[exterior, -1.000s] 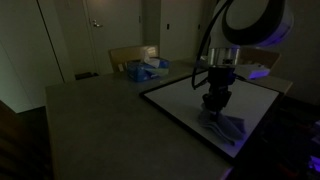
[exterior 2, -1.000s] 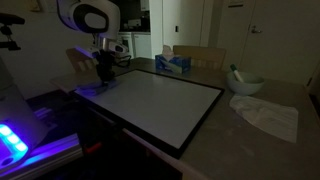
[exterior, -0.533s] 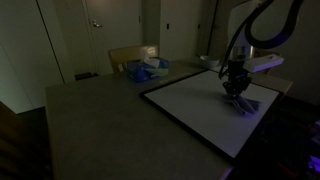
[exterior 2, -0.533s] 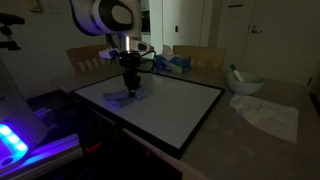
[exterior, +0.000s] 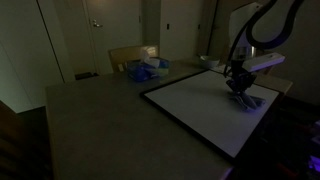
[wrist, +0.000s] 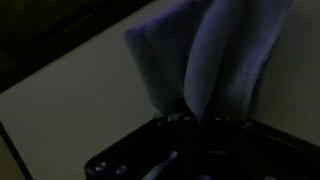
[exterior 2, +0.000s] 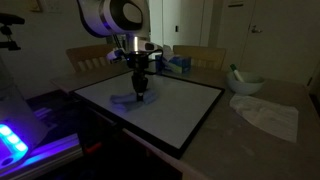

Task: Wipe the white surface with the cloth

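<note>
Right under the gripper (exterior: 238, 88), the cloth (exterior: 249, 100) lies pressed onto the board (exterior: 195, 118), with the jaws pinched tight on its bunched top. Up close in the wrist view, the fabric fans out from the fingers over the white. Well away from the gripper, off the board, sits 1 blue-and-white box (exterior: 146, 70).

We see a grey-brown table (exterior: 90, 115) carrying the white surface (exterior: 205, 112) — a dark-bordered board that covers much of the top, reaching out to one edge. Near the far edge lies a blue-and-white box (exterior: 146, 70). In an exterior view, a pale bowl (exterior 2: 246, 83) and a crumpled white towel (exterior 2: 266, 116) (close beside each other) lie on bare tabletop — past the board's side edge.
</note>
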`<state>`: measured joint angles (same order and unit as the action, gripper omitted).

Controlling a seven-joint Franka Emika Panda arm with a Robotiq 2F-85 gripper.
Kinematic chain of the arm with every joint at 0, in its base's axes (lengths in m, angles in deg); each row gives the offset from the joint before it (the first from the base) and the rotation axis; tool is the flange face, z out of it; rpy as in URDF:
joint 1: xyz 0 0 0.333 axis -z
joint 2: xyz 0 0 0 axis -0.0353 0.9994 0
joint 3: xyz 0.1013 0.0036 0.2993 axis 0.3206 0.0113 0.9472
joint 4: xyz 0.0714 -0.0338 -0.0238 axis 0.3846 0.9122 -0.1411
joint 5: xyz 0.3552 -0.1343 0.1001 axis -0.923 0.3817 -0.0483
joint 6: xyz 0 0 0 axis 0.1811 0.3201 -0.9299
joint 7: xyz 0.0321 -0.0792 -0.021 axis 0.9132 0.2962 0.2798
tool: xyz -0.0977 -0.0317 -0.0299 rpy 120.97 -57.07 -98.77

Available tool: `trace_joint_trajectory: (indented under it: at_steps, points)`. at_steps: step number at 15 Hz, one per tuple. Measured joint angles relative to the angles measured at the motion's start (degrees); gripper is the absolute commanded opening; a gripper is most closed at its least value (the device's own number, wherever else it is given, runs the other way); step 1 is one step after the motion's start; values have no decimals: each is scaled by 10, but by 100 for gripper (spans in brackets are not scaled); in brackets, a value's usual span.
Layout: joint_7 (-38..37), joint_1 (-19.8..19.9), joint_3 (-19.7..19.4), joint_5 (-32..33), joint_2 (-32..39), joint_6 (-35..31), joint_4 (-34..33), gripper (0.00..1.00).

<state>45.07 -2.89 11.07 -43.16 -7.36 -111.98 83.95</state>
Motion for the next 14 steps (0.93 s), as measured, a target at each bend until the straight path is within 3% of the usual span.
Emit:
trace_joint_trajectory:
  at_steps: [7, 14]
  points:
    - [8, 5, -4, 22, -2, -6, 0, 3]
    - [62, 47, -42, 62, 10, -14, -8, 3]
